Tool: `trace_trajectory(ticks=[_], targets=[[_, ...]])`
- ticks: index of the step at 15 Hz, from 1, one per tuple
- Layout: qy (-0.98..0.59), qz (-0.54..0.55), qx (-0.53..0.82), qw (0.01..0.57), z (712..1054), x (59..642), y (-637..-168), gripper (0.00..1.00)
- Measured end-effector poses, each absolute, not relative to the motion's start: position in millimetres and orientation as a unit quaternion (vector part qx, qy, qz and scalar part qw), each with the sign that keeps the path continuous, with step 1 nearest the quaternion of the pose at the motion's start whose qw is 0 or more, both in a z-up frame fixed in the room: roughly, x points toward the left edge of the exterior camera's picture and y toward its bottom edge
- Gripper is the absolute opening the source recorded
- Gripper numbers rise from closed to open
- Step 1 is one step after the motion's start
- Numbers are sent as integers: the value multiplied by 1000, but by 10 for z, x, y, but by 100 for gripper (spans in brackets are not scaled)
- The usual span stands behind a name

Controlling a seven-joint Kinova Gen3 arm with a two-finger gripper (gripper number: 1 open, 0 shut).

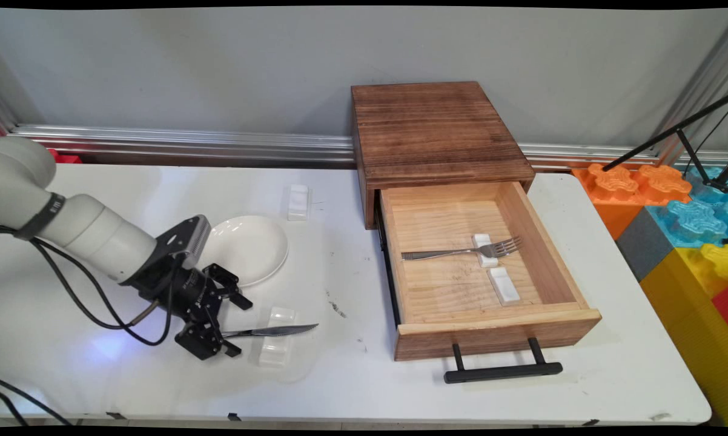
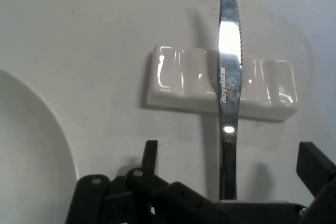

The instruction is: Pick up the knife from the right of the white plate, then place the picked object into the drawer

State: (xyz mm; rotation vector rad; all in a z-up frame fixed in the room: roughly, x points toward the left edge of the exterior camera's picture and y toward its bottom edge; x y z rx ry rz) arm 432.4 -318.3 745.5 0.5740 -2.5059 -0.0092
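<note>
In the hand view the knife point(image 2: 229, 77) loses its tip at the top edge, and its handle end is hidden behind the pincer point(image 2: 226, 182) linkage. The plate point(image 2: 31, 145) is cut off at the left edge. In the main view the pincer point(image 1: 234, 327) covers the knife's point(image 1: 273, 330) handle.

- The gripper point(image 2: 231, 166) has its fingers spread wide around a knife point(image 2: 229, 82) handle.
- The knife lies across a white rest point(image 2: 178, 82).
- A plate point(image 2: 26, 145) rim sits left.
</note>
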Motion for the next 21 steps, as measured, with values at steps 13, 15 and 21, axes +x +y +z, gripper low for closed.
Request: trace_trajectory(ticks=[13, 15, 21], targets=[[-938, -6, 196, 286, 7310, 4243, -3176, 0], [-938, -6, 193, 286, 7311, 4237, -3177, 0], [-939, -9, 187, 290, 7413, 4256, -3185, 0]])
